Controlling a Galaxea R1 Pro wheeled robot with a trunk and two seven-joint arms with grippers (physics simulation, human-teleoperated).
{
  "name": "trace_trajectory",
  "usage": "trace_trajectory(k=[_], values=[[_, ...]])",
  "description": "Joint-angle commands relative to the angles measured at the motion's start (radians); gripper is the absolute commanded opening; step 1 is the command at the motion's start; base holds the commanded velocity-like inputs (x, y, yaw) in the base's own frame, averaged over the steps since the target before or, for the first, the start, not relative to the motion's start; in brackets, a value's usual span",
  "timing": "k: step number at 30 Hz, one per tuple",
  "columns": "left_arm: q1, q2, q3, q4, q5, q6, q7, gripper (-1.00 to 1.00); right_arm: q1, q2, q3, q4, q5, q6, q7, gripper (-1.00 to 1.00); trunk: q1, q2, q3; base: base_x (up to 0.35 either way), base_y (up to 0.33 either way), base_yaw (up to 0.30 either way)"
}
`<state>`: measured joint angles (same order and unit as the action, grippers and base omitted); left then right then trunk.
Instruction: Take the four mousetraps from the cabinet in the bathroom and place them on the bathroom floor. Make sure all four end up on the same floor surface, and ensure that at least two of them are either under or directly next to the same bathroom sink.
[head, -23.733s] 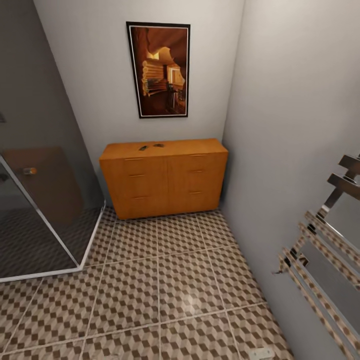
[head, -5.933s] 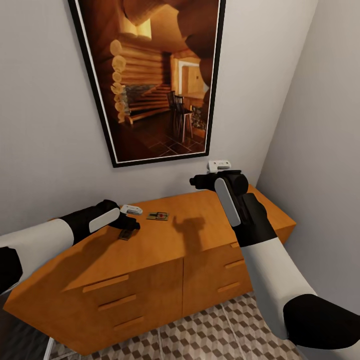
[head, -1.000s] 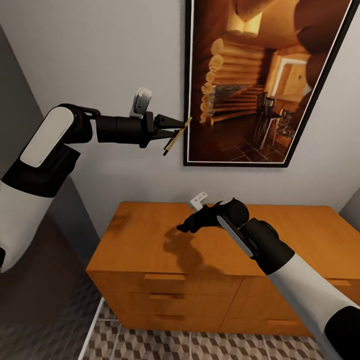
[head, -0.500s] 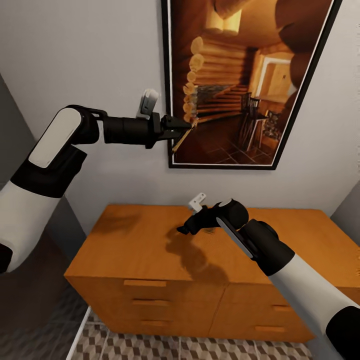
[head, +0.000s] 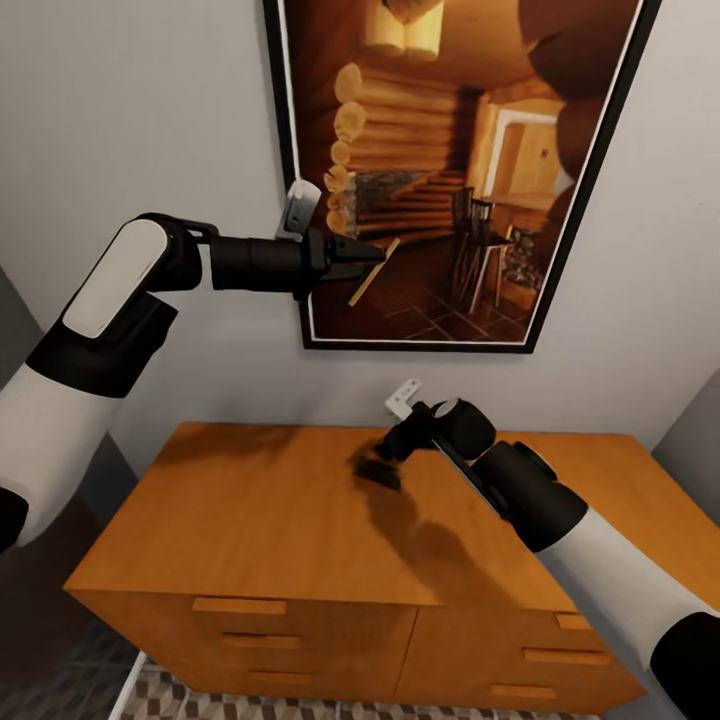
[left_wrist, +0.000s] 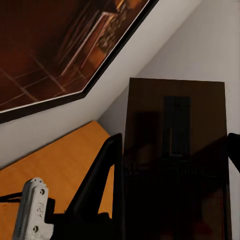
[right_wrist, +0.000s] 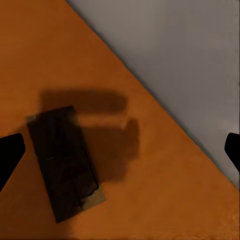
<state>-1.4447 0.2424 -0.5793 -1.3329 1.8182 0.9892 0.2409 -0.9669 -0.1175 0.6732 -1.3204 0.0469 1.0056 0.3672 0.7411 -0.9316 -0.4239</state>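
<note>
While the left gripper clamps one mousetrap aloft, the right gripper hangs spread above another, the last on the cabinet.

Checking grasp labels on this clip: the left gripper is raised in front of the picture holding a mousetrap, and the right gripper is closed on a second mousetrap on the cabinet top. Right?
Not quite. The right gripper is open, not closed: the right wrist view shows its fingertips spread wide, with the second mousetrap lying flat on the cabinet between them, ungrasped. The left gripper does hold a mousetrap in front of the picture.
</note>
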Motion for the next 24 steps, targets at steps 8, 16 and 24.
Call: trace_trajectory(k=[8, 16, 24], values=[[0.004, 0.000, 0.000, 0.000, -0.002, 0.000, 0.001, -1.00, -0.001, 0.000, 0.091, 0.058, 0.129, 0.003, 0.057, 1.00, 0.000, 0.000, 0.000, 0.006, -0.006, 0.000], [0.004, -0.002, -0.001, -0.002, -0.002, 0.000, 0.001, -1.00, -0.001, 0.000, 0.154, 0.116, 0.138, -0.008, 0.232, 1.00, 0.000, 0.000, 0.000, 0.000, 0.000, 0.000], [0.004, -0.003, -0.001, -0.002, -0.001, 0.000, 0.001, -1.00, -0.001, 0.001, 0.157, 0.116, 0.142, -0.012, 0.348, 1.00, 0.000, 0.000, 0.000, 0.000, 0.000, 0.000]])
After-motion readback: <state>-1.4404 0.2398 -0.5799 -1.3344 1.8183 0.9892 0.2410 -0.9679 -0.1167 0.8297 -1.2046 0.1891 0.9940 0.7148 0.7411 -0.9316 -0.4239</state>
